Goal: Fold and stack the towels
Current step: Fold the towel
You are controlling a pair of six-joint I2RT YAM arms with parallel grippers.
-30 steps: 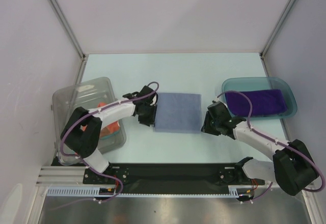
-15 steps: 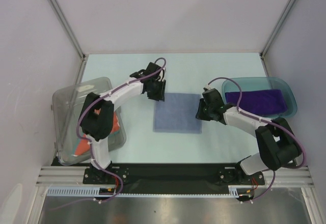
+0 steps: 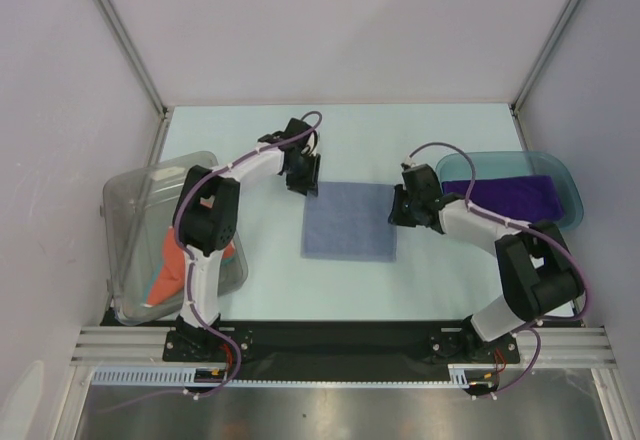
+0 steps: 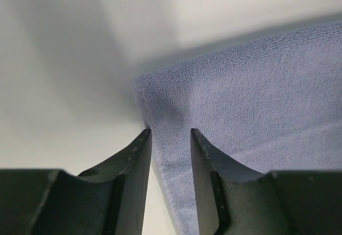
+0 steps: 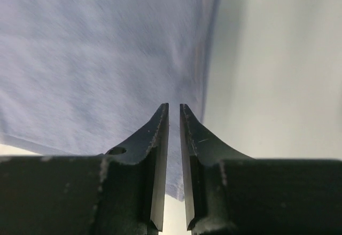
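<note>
A grey-blue towel [image 3: 350,222] lies flat on the table between my two arms. My left gripper [image 3: 305,180] is at its far left corner. In the left wrist view the left gripper [image 4: 171,134] stands open and the towel's [image 4: 256,96] side edge runs between the jaws. My right gripper [image 3: 397,210] is at the towel's right edge about midway along it. In the right wrist view the right gripper [image 5: 173,108] shows only a narrow slit between its jaws, with the towel [image 5: 96,59] lying flat beneath. A purple towel [image 3: 500,200] lies folded in the teal tray [image 3: 570,175]. An orange towel [image 3: 172,265] sits in the clear bin.
The clear plastic bin [image 3: 140,195] stands at the left edge of the table, tilted, beside the left arm. The teal tray stands at the right edge. Grey walls enclose the table on three sides.
Both grippers have moved away from me along the towel's sides, the left to its far corner, the right from the near corner to about mid-edge. The right jaws have narrowed. The towel has stayed put.
</note>
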